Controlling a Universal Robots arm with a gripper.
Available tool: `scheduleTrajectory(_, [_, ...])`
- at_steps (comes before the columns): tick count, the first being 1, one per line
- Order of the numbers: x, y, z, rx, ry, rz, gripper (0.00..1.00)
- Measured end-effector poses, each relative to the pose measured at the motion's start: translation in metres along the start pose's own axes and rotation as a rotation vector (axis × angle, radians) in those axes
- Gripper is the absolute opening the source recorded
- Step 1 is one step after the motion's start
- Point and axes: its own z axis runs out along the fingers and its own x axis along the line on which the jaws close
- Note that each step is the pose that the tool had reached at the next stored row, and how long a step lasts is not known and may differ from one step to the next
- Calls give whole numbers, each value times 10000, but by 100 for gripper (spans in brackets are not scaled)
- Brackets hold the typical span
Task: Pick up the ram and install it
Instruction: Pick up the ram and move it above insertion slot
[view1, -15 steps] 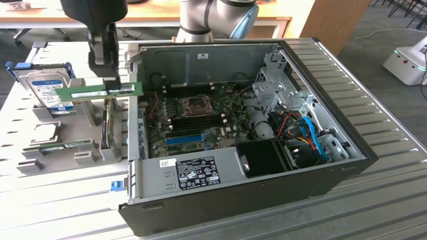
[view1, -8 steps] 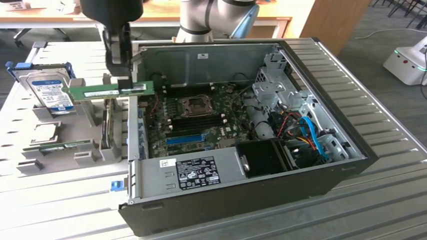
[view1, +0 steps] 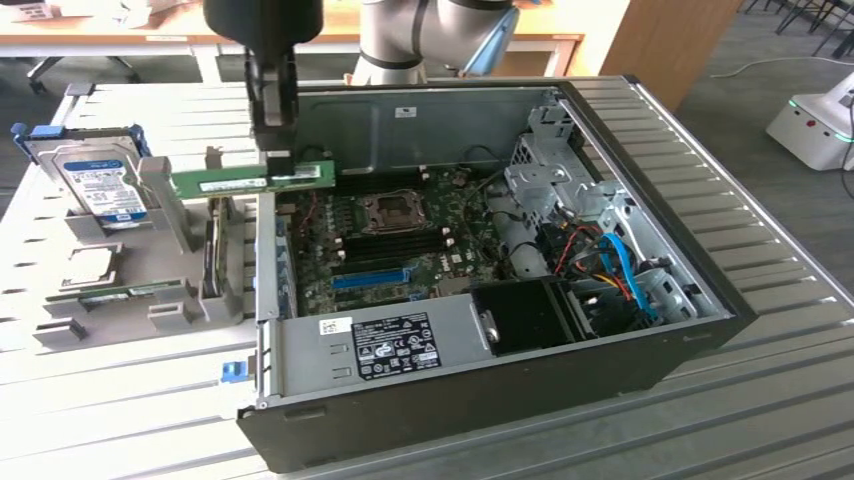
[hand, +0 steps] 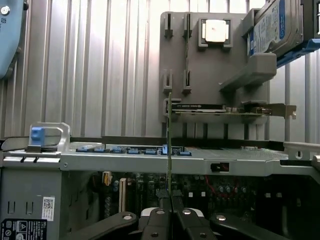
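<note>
My gripper (view1: 279, 158) hangs down from the top of the exterior view, shut on the ram (view1: 238, 181). The ram is a green stick with a white label, held level above the left wall of the open computer case (view1: 534, 350). In the wrist view the ram (hand: 169, 140) stands edge-on as a thin green line rising from between my fingers (hand: 159, 216). The motherboard (view1: 400, 235) with its dark memory slots (view1: 395, 243) lies inside the case, towards the exterior view's right of the ram.
A grey parts holder (view1: 160, 290) stands on the slatted table at the exterior view's left. It carries a blue-labelled hard drive (view1: 102, 187), a second green stick (view1: 134, 293) and a processor chip (hand: 215, 31). Drive cages and cables (view1: 601, 250) crowd the case's right side.
</note>
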Motion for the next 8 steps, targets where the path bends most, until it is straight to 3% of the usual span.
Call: scheduleTrajectory(8, [1,-240,-13,0,1,1,12])
